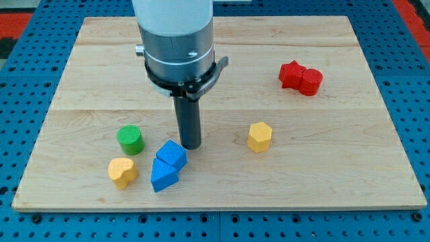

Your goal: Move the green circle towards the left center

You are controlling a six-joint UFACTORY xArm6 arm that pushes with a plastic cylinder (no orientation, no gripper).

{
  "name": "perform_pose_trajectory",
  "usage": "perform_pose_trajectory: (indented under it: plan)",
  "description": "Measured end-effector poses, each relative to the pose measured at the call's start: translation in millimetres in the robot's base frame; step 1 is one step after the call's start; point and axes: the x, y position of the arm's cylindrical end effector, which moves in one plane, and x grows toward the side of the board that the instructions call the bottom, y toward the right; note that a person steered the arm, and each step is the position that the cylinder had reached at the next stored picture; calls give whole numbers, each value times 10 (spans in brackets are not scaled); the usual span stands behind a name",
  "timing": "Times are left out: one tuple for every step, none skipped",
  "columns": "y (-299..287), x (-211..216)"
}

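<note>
Wooden table [322,134] on blue pegboard. Tool tip [191,146], a bare rod grasping nothing, stands just beside the blue blocks [167,166]. Green circle [130,140] lies near, at the tip's left; yellow heart [122,171] sits below it.

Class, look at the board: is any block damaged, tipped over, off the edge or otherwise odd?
Nothing stands out. The green cylinder, the two yellow blocks, the two touching blue blocks and the two touching red blocks all lie intact on the wooden board. My tip rests just beside the blue pair.
</note>
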Motion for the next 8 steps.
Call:
perform_pose_trajectory:
  plan:
    - [-189,-108]
    - [-629,-99]
    - [-917,-7]
    - [-934,360]
    - [-1301,378]
    - [-1508,141]
    - [-1672,-136]
    - [-723,-87]
